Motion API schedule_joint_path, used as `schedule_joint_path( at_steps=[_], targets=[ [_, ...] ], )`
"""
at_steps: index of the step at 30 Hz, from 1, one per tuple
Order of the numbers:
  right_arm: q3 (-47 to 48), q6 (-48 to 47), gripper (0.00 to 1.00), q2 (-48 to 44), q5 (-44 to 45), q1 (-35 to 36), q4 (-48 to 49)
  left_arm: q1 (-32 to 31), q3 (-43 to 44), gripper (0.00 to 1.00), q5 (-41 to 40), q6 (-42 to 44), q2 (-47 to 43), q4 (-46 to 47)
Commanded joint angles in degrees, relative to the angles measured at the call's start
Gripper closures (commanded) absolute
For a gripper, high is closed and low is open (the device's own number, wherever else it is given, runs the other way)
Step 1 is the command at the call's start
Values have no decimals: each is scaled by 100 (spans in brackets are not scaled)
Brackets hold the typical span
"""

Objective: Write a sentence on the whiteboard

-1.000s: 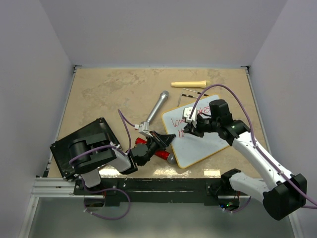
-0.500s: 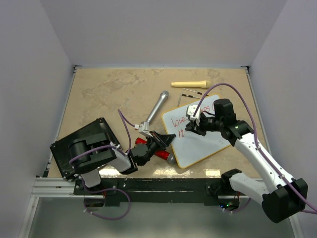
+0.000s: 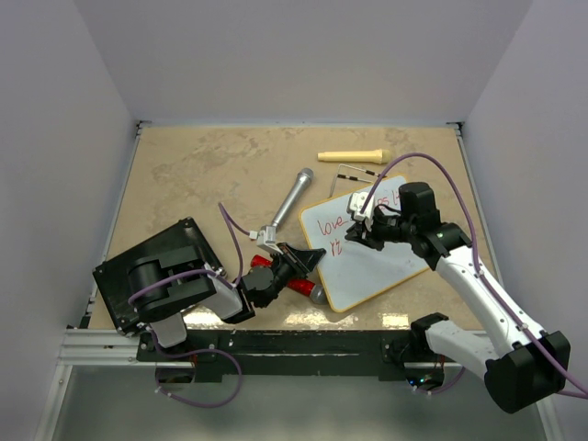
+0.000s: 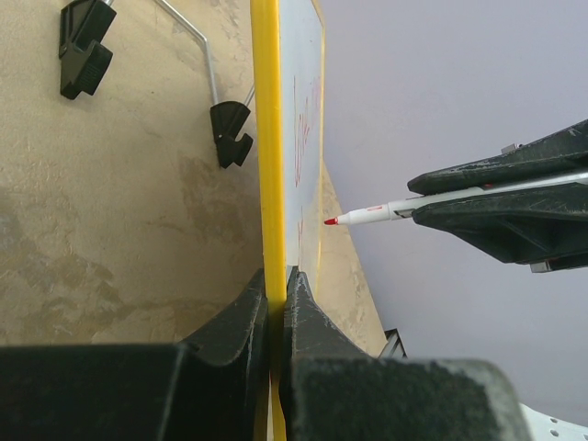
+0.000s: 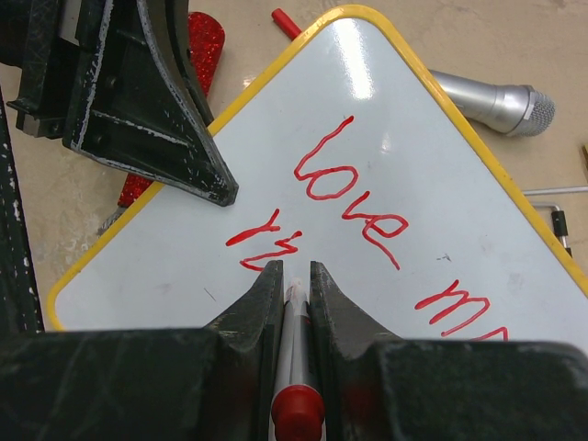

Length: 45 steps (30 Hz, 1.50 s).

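Note:
The whiteboard (image 3: 378, 266) lies tilted on the table, right of centre. The sentence (image 3: 333, 223) is in red: "love" and more words on the top line, and a few strokes starting a second line (image 5: 266, 241). My right gripper (image 3: 356, 235) is shut on a red marker (image 5: 296, 367) and holds it over the second line. The tip (image 4: 331, 220) is at or just off the board. My left gripper (image 3: 309, 261) is shut on the board's near-left yellow edge (image 4: 265, 138). Its fingers (image 5: 156, 101) show in the right wrist view.
A silver microphone (image 3: 292, 197) lies left of the board. A red glittery object (image 3: 296, 285) lies under the left gripper. A cream cone-shaped handle (image 3: 351, 155) and the board's black wire feet (image 3: 354, 171) are behind it. A black flat box (image 3: 156, 271) sits at near left.
My right gripper has moved a little to the right along the second line. Red strokes now show there to its left. The left gripper and board have not moved.

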Motion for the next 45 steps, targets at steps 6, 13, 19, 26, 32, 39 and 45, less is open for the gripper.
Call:
schedule_joint_path(
  at_steps=[6, 13, 19, 26, 32, 39, 45],
  targets=[
    [154, -32, 100, -89, -202, -15, 100, -14, -113, 100, -101, 702, -2, 390],
    [154, -32, 100, -89, -194, -15, 100, -14, -113, 100, -101, 710, -10, 399],
    [163, 12, 100, -54, -44, -15, 100, -14, -113, 100, -101, 710, -19, 390],
    [163, 20, 100, -54, 17, -15, 109, -14, -113, 100, -92, 710, -19, 390],
    [146, 108, 100, -28, 17, -23, 170, -14, -104, 100, -92, 719, -2, 381],
    [110, 179, 100, -19, 228, -15, 232, -14, -95, 100, -75, 728, -10, 372],
    [75, 398, 100, 25, 465, -15, 487, -14, -95, 100, -75, 719, -19, 381]
  ],
)
